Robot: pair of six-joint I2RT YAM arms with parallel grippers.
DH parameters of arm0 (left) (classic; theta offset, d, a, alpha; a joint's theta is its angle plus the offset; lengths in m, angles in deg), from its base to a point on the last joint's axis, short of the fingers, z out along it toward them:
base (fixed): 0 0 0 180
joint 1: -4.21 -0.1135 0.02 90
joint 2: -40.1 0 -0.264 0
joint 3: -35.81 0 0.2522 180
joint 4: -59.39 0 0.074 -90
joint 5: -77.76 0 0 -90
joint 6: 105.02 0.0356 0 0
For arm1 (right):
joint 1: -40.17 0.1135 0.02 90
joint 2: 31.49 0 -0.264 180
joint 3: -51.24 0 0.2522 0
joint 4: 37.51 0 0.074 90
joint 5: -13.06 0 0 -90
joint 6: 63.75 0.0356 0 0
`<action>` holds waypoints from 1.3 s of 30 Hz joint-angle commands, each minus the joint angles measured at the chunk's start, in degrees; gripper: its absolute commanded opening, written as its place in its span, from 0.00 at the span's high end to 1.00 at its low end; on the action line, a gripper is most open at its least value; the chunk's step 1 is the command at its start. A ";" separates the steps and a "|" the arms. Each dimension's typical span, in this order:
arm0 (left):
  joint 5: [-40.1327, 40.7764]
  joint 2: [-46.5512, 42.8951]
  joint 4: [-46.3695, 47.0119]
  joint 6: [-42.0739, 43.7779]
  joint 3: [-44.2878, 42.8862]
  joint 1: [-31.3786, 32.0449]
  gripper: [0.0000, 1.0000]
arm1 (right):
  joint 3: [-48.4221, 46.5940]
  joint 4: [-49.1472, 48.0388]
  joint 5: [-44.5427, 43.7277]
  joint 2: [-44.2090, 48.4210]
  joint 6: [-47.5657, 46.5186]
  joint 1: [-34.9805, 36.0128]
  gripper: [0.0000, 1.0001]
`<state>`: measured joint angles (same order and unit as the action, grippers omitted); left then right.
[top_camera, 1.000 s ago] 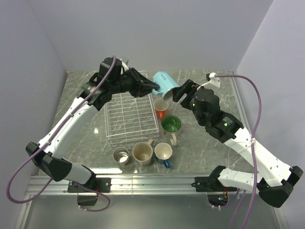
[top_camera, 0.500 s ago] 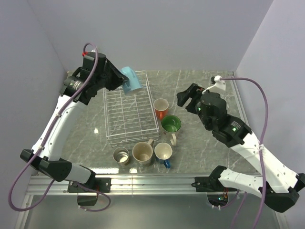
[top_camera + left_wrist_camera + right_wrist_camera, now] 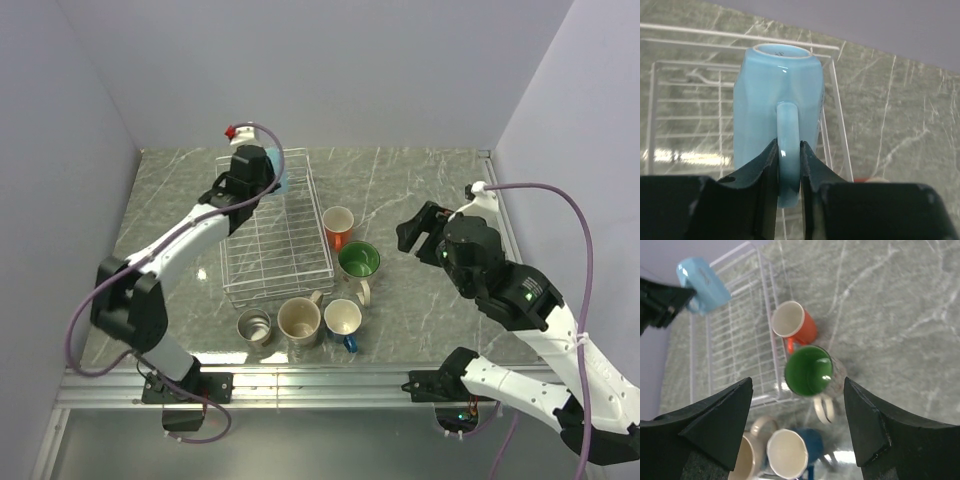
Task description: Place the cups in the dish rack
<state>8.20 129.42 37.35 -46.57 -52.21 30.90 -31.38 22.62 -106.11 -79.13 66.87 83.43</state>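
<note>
My left gripper (image 3: pixel 788 146) is shut on the handle of the light blue cup (image 3: pixel 775 95). It holds the cup above the far end of the dish rack (image 3: pixel 275 235), whose wire grid holds no cups. The same cup (image 3: pixel 702 282) shows in the right wrist view, tilted over the rack (image 3: pixel 735 340). My right gripper (image 3: pixel 798 381) is open, high above the table, right of the green-inside cup (image 3: pixel 810 370). On the table stand the orange cup (image 3: pixel 338 225), the green-inside cup (image 3: pixel 358 262), the dark blue cup (image 3: pixel 343 318), the beige cup (image 3: pixel 299 320) and the steel cup (image 3: pixel 254 325).
The five loose cups crowd the rack's right side and near end. Grey walls close in the marble table (image 3: pixel 430 180) on the left, back and right. A metal rail (image 3: pixel 320 380) runs along the near edge.
My left arm carried the light blue cup from beside the right gripper, across the rack, to its far end. The right gripper drew back to the right, still open.
</note>
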 commanded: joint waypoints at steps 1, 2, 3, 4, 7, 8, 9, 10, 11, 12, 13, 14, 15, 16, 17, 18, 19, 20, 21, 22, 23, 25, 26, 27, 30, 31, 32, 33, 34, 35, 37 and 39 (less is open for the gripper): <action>3.11 3.39 23.80 5.35 -2.99 0.64 1.00 | -0.75 7.58 -1.42 2.19 1.21 0.33 0.20; 3.19 5.93 25.57 6.06 -3.17 0.98 1.00 | -0.92 9.51 -1.94 2.46 2.00 0.24 0.20; 3.20 7.26 26.98 6.58 -3.52 1.51 1.00 | -0.92 10.22 -2.12 2.81 2.27 0.33 0.20; 3.46 8.67 28.99 7.20 -4.13 1.86 1.00 | -0.75 11.02 -2.21 3.60 2.70 0.24 0.20; 4.77 13.94 31.56 9.74 -6.85 3.01 1.00 | 0.39 13.39 -2.47 5.27 4.81 0.24 0.21; 5.30 16.22 33.74 10.28 -7.13 3.36 1.00 | 1.09 14.35 -2.47 5.53 5.86 0.24 0.21; 5.74 17.37 34.98 10.80 -7.21 3.88 1.00 | 1.44 14.80 -2.30 5.80 6.48 0.33 0.21; 6.79 18.34 35.95 11.59 -7.30 4.15 1.00 | 1.71 15.06 -2.04 6.32 6.92 0.24 0.22; 6.89 20.00 37.79 11.51 -7.48 4.24 1.00 | 2.32 15.59 -1.86 6.33 7.71 0.24 0.23; 6.36 20.71 38.59 11.60 -7.65 4.15 1.00 | 2.59 15.94 -1.60 6.50 8.15 0.24 0.23; 6.10 21.50 39.29 11.60 -7.83 4.15 1.00 | 2.85 16.03 -1.51 6.68 8.59 0.24 0.23; 6.53 22.90 39.56 11.51 -8.61 4.15 1.00 | 3.38 16.38 -1.42 6.77 9.38 0.33 0.24; 6.71 23.61 40.17 11.51 -8.97 4.24 1.00 | 3.47 16.56 -1.42 6.86 9.82 0.24 0.24; 6.89 24.14 40.61 11.86 -9.41 4.33 1.00 | 3.73 16.73 -1.33 6.94 10.26 0.24 0.25; 7.15 25.37 40.88 11.86 -9.59 4.33 1.00 | 3.82 17.17 -1.33 7.03 10.79 0.24 0.25; 6.98 25.99 40.62 11.69 -9.85 4.33 1.00 | 3.91 17.35 -1.33 7.12 10.97 0.24 0.25; 7.24 26.52 40.44 11.95 -10.64 4.24 1.00 | 3.91 17.61 -1.33 7.21 11.23 0.24 0.26; 7.41 27.30 40.09 11.95 -10.90 4.33 1.00 | 3.91 18.14 -1.42 7.38 11.58 0.24 0.26; 7.41 27.66 39.57 11.78 -10.99 4.41 1.00 | 3.91 18.40 -1.59 7.47 11.76 0.24 0.27; 7.59 27.66 37.82 10.91 -11.08 4.50 1.00 | 3.91 18.67 -1.59 7.65 12.11 0.24 0.27; 7.94 27.40 37.37 10.37 -10.65 4.59 1.00 | 4.00 19.10 -1.94 7.73 12.29 0.33 0.27; 7.59 26.70 34.75 8.10 -9.07 4.68 1.00 | 4.17 19.28 -2.03 8.00 12.64 0.24 0.27; 7.59 26.00 33.60 7.47 -8.71 4.68 1.00 | 4.26 19.20 -2.12 8.09 12.55 0.24 0.27; 6.72 25.73 31.85 6.42 -8.27 4.68 1.00 | 4.35 19.11 -2.12 8.17 12.64 0.33 0.27; 5.84 25.03 27.88 3.87 -6.78 4.68 0.95 | 4.70 18.58 -1.95 7.82 12.73 0.24 0.28; 5.48 24.85 27.18 3.08 -6.08 4.59 0.90 | 4.87 18.32 -1.95 7.56 12.47 0.24 0.28; 5.22 24.85 24.99 2.55 -5.90 4.59 0.86 | 4.96 17.97 -1.77 7.39 12.38 0.24 0.28; 5.56 24.94 23.75 2.02 -5.90 4.68 0.81 | 5.14 17.79 -1.68 7.21 12.20 0.24 0.28; 5.74 24.94 22.26 0.63 -6.07 4.68 0.54 | 5.40 17.53 -1.33 7.03 11.94 0.24 0.28; 6.44 24.85 21.29 0.18 -5.99 4.68 0.41 | 5.49 17.18 -1.07 7.03 11.76 0.33 0.28; 6.45 24.41 20.14 -0.44 -4.59 4.59 0.32 | 5.84 17.00 -0.89 6.94 11.94 0.24 0.28; 6.27 23.54 20.32 -0.70 -3.44 4.59 0.25 | 5.93 17.17 -0.89 7.03 11.94 0.24 0.28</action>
<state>14.61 156.39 60.41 -44.89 -57.46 35.47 -25.64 41.33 -106.05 -71.91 78.30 83.43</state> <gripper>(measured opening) 0.718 0.724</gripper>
